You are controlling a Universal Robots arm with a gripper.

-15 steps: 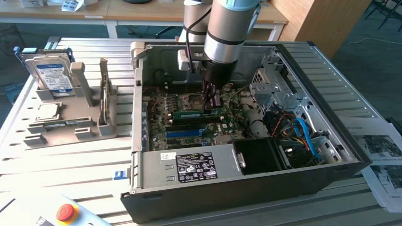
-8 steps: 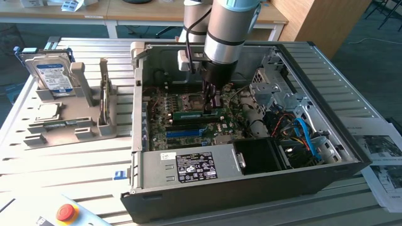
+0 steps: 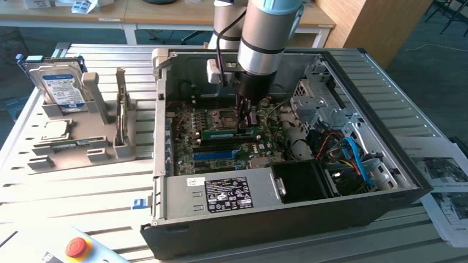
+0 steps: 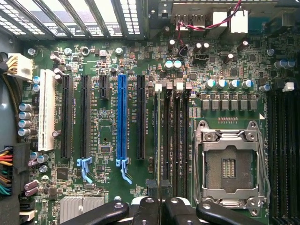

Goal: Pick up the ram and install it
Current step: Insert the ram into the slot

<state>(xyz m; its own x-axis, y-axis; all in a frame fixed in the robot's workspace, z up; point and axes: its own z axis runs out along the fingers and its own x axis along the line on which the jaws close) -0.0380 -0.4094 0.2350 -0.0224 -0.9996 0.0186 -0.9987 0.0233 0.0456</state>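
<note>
In the exterior view my gripper [image 3: 245,125] reaches straight down into the open computer case [image 3: 292,224] and is shut on the ram [image 3: 219,133], a thin green stick lying level just over the motherboard. The wrist view shows the ram [image 4: 156,140] edge-on as a thin line running away from my gripper [image 4: 157,194], whose black fingers [image 4: 151,190] pinch it. It lines up with the outermost of the black memory slots [image 4: 176,140], beside the open processor socket [image 4: 229,164]. I cannot tell whether the ram's lower edge sits in the slot or just above it.
A grey fixture [image 3: 73,148] at the exterior view's left holds a blue-labelled hard drive [image 3: 62,85] and a square silver processor chip [image 3: 55,130]. Inside the case are the power supply [image 3: 227,194], drive cage [image 3: 321,104] and cables [image 3: 354,156]. A red stop button [image 3: 76,246] sits in front.
</note>
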